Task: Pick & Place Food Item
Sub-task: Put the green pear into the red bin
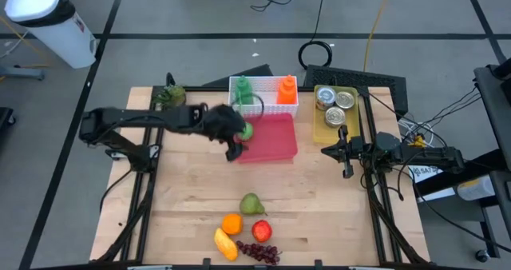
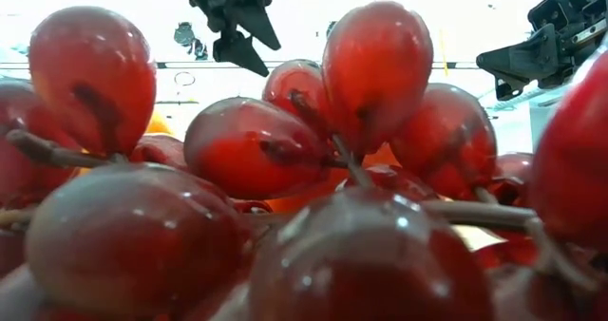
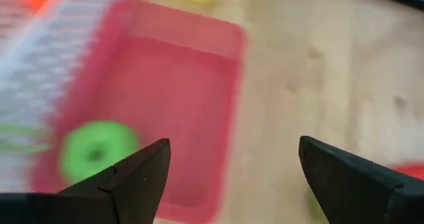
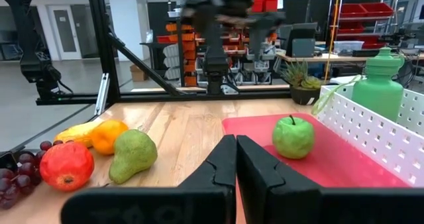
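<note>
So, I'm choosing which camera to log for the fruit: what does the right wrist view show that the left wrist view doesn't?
Only the right wrist view shows the whole pear and red apple, the orange, grapes, green bottle in the white basket, and the shut right gripper. Only the left wrist view shows the open left gripper close up, above the tray's edge. Both show the green apple lying on the pink tray.
</note>
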Controlling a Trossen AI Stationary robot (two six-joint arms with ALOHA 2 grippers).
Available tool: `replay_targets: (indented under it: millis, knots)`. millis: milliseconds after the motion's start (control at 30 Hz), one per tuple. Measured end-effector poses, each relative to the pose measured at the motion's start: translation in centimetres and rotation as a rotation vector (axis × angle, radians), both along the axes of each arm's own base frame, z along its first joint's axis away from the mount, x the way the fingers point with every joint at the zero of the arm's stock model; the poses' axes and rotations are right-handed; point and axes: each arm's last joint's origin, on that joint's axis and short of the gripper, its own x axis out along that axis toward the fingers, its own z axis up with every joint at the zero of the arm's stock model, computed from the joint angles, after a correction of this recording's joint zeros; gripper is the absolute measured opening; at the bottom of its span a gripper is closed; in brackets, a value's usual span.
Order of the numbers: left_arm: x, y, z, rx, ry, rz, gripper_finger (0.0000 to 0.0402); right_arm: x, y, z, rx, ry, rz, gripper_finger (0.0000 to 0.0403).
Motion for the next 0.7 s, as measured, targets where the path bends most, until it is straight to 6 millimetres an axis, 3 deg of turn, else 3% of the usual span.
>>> replay_targets:
  millis: [367, 700]
  knots:
    - [2.3, -8.4, -2.5, -0.008, 0.014, -0.252, 0.0345, 0.0, 0.0, 0.0, 0.000, 0.000, 0.000, 0.0000]
    - [4.7, -12.2, -6.2, 0.036, 0.000, -0.395, 0.0345, 0.0, 0.0, 0.0, 0.000, 0.000, 0.000, 0.0000]
